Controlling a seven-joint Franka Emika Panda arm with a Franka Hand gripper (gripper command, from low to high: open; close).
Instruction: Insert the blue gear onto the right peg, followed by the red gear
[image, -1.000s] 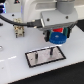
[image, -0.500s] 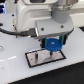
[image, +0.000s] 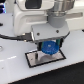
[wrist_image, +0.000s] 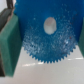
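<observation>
One arm, one gripper (image: 48, 46), low over a white table (image: 15, 70) in the exterior view. Gripper is clamped on the blue gear (image: 49, 48), which sits between the two fingers, one teal-green pad (image: 36, 44) showing on the exterior view's right side of the disc and a darker finger on the left. Gear hangs just above a dark-framed rectangular base plate (image: 31, 60) lying flat on the table; whether the gear touches the plate or a peg cannot be told, too blurry. Plate has a pale inner surface, gear's lower edge overlaps it in the picture. Arm's white body (image: 30, 17) fills the upper part of the exterior view, a black cable (image: 12, 36) runs off toward the exterior view's left. Wrist view: blue gear (wrist_image: 47, 37) fills most of the frame, fine teeth along its rim visible, a pale round hole in its centre. Green pad (wrist_image: 10, 47) presses against the gear's edge on one side, a sliver of the other pad (wrist_image: 81, 37) on the opposite side. White table (wrist_image: 50, 72) shows beyond the toothed rim. Red gear not seen in either view.
</observation>
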